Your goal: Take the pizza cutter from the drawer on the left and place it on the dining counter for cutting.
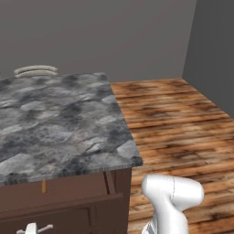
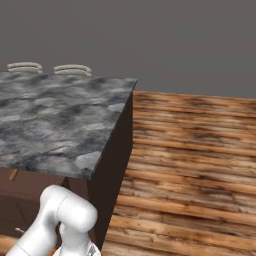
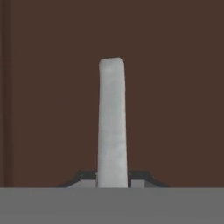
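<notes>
The pincer (image 3: 113, 179) is clamped on the drawer's silver handle (image 3: 112, 122), against the brown drawer (image 3: 175, 87) front.

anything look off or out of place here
Nothing looks spilled or broken. The drawer under the dining counter stands partly pulled out, and an orange sliver, likely the pizza cutter, shows in the gap. In the hand view, the gripper is shut on the drawer's silver handle.
</notes>
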